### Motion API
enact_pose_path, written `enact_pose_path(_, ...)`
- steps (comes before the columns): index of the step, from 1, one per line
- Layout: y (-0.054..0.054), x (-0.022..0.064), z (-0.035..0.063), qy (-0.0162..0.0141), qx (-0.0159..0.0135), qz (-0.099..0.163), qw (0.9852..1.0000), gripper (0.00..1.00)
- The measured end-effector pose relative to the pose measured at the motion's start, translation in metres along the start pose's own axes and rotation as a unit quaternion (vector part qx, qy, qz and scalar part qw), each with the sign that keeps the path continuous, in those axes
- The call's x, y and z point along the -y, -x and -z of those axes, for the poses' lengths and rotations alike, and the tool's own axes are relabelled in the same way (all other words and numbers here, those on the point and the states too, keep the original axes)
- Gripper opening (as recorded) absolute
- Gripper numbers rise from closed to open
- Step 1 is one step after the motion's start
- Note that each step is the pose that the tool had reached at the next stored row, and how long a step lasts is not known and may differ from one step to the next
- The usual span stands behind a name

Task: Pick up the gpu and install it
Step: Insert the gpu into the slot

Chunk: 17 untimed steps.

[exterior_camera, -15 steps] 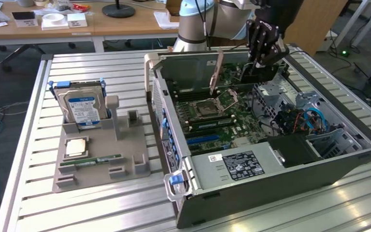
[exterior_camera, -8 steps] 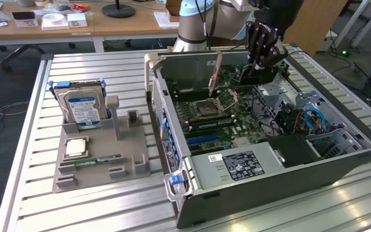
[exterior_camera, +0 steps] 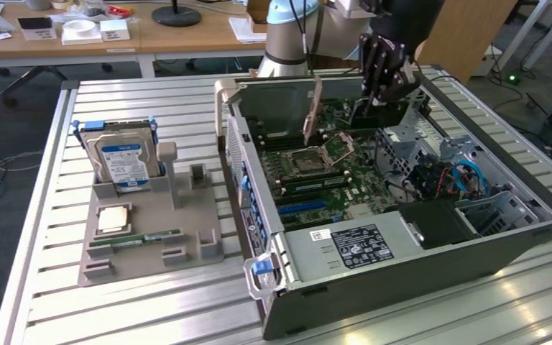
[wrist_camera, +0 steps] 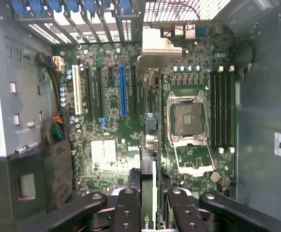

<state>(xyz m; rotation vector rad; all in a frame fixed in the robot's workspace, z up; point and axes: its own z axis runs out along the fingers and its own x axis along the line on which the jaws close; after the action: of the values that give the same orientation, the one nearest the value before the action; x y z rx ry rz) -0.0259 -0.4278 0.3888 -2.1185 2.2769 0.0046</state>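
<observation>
Over the motherboard (wrist_camera: 109, 104), the gripper (wrist_camera: 151, 194) clamps the gpu (wrist_camera: 149, 169) edge-on. Seemingly offset from the blue slot (wrist_camera: 123, 92), it could jam.

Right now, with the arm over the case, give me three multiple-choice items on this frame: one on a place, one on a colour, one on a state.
1. Where is the gpu? A on the tray; B over the motherboard in the case; C on the far desk.
2. The label on the drive is: A red; B blue and white; C yellow.
3. The fingers are: A open, empty; B shut on the gpu; C shut on a RAM stick.
Answers: 1 B, the gpu hangs edge-on above the motherboard; 2 B, blue and white show on the upright drive; 3 B, the gpu sits clamped between them.
</observation>
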Motion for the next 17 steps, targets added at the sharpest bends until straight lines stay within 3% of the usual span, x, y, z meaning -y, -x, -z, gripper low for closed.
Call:
enact_pose_path(10,-0.012,-0.0037,-0.0057,0.0000,0.0001,0.000,1.0000,0.26)
enact_pose_path(17,-0.012,-0.0037,-0.0064,-0.0001,-0.0008,0.000,1.0000,0.26)
